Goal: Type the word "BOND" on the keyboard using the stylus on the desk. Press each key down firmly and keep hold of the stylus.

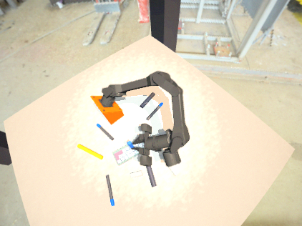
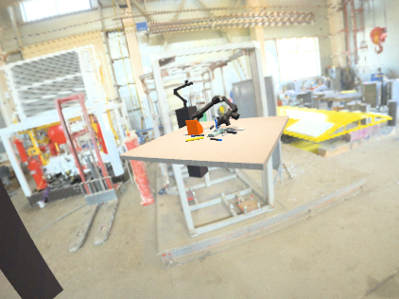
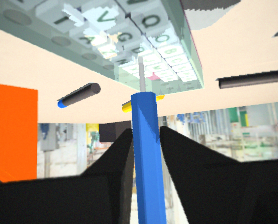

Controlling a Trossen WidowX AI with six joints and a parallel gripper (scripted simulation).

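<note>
Blue plastic fills the centre of the wrist view: the stylus (image 3: 147,150) is clamped between the two dark fingers of the claw (image 3: 146,145), which is closed narrowly on the shaft and nothing else. The thin pale tip is pointed at the keyboard (image 3: 150,45), which is seen across the top of that frame, and the tip is placed over the middle rows of keys; whether a key is actually being touched cannot be told. Which letter lies under the tip cannot be read with certainty either. In the top view the keyboard (image 1: 123,154) is found just below the centre of the frame, with the claw (image 1: 133,144) brought in from its right and the stylus (image 1: 130,144) angled down onto its upper right edge. The shaft appears to be gripped near its middle so that downward force can be passed along its length without slipping. Other pens are scattered round about: a yellow marker (image 1: 90,151) at the left, a blue-tipped pen (image 1: 109,190) at the lower middle, a grey rod (image 1: 151,176) just below the wrist. An orange block (image 1: 109,111) is seen at the upper left of the tabletop (image 1: 232,156), under the arm's base, well apart from the typing.
</note>
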